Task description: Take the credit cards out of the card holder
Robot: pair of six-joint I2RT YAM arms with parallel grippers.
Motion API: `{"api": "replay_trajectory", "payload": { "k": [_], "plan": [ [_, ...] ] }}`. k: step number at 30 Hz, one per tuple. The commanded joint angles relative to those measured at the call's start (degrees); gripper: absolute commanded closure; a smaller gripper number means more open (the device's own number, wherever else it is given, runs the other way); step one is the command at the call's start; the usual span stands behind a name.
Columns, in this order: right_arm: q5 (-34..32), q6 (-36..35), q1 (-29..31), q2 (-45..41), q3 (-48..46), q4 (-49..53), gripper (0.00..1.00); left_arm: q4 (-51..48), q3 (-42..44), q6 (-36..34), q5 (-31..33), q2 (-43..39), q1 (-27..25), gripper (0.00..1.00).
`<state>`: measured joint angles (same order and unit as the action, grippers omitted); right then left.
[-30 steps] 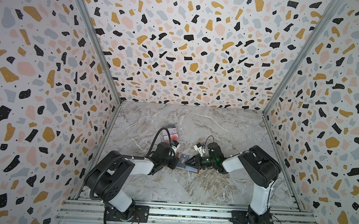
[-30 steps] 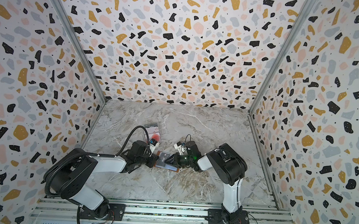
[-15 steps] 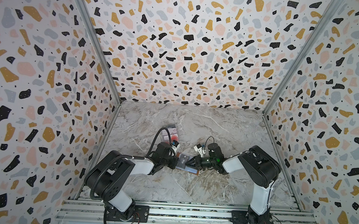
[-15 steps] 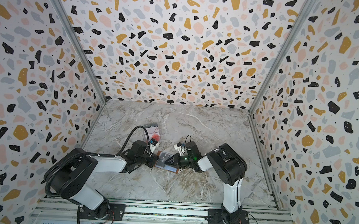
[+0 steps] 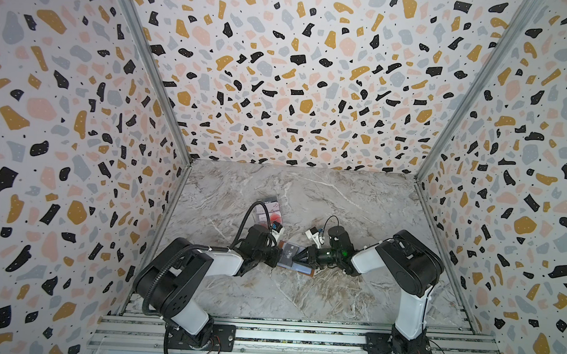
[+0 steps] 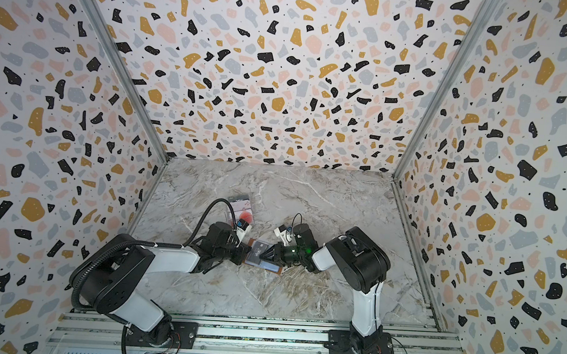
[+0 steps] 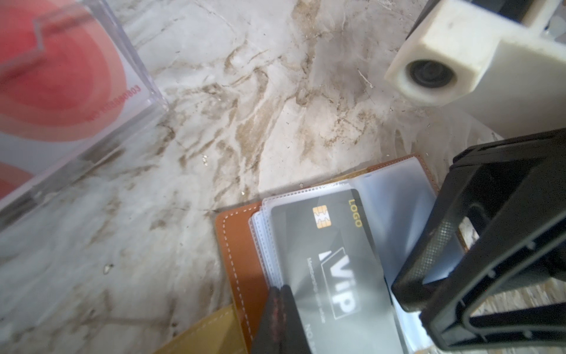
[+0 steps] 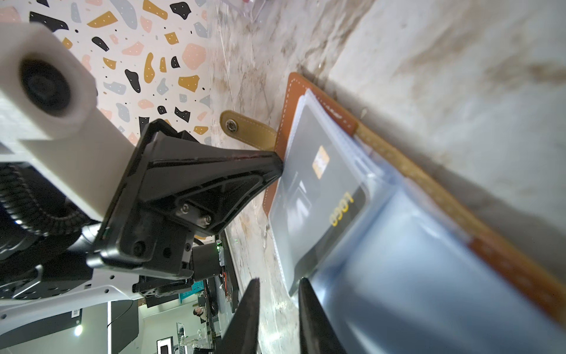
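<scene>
1. My left gripper [image 7: 278, 302] is clamped shut, tip at the edge of the grey Vip card [image 7: 333, 260]. My right gripper [image 8: 277, 283] is narrowly parted at the clear sleeve [image 7: 395, 220].
2. The card holder [image 7: 239, 245] lies open between them. The card looks light, stiff and slick, so I'd pinch its short end.
3. The clear case [image 5: 270, 211] sits behind.
4. Nothing has visibly shifted since a second ago.

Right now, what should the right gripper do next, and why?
Probably slide onto the grey card's corner and close. The right gripper is open beside it, the card sits in the holder, and the shut left gripper is at its far edge.
</scene>
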<state>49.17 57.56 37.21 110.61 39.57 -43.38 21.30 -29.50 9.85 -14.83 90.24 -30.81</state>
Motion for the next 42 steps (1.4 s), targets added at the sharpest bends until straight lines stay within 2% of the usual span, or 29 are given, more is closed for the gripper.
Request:
{"api": "replay_trajectory", "payload": {
  "k": [1, 19, 26, 42],
  "plan": [
    [0.8, 0.6, 0.3, 0.0, 0.1, -1.3, 0.76, -3.7, 0.5, -0.2, -1.2, 1.8, -0.1, 1.0],
    [1.0, 1.5, 0.3, 0.2, -2.5, -2.7, 0.76, -3.7, 0.4, -0.3, -1.2, 2.1, -0.1, 1.0],
    [2.4, 3.4, 0.3, 1.9, -1.7, -6.7, 0.76, -3.8, 0.5, -0.2, -1.1, 1.9, -0.1, 1.0],
    [2.7, 4.2, 0.3, 3.7, -1.1, -8.7, 0.77, -3.9, 0.4, -0.2, -1.2, 2.1, -0.1, 1.0]
  ]
}}
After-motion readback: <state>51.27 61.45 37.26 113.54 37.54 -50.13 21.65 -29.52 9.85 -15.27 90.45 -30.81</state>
